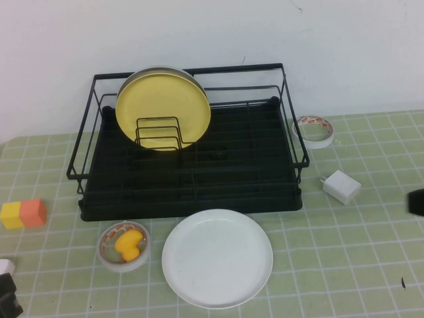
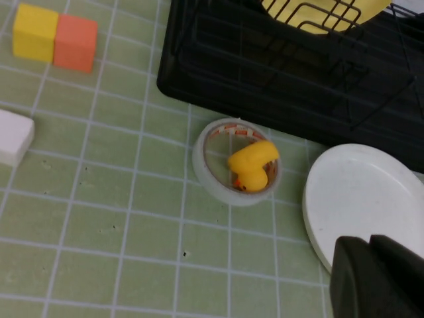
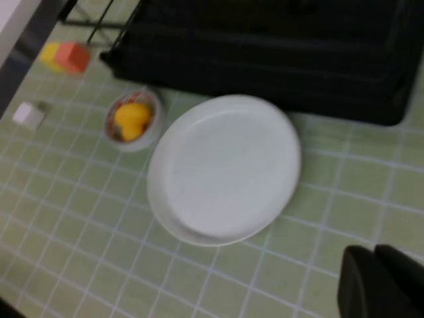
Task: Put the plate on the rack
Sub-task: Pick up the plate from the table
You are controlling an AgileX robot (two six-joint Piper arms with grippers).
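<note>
From my raised camera I see a green gridded table [image 1: 344, 265] against a white wall. The plate [image 1: 217, 258], plain white and round, lies flat on the table just in front of the rack [image 1: 192, 192], near its front edge but not on it. Nothing holds the plate, so the task looks unstarted to me: grasping, lifting and slotting it between the dividers are all left to do.

The rack is a black wire frame on a black tray. 1 yellow plate [image 1: 163, 109] already stands upright in the dividers [image 1: 159, 132] toward the rack's left rear. The slots to its right look free.

The left gripper [image 1: 8, 298] sits at the table's near left corner, well apart from the plate. In its wrist camera only a dark finger tip [image 2: 377, 278] shows, above the plate's edge, and the claw is clenched on nothing.

The right gripper [image 1: 416, 201] shows as a dark shape at the far right edge, also well apart from the plate. Its wrist camera looks down on the plate, and again the claw is clenched on nothing.

Just left of the plate a tape roll [image 1: 124, 246] holds a yellow duck [image 1: 129, 244]. Also on the table are 2 blocks [image 1: 23, 214], yellow and orange, at the left, and a second tape roll [image 1: 313, 130] and a white charger [image 1: 342, 186] to the rack's right.
</note>
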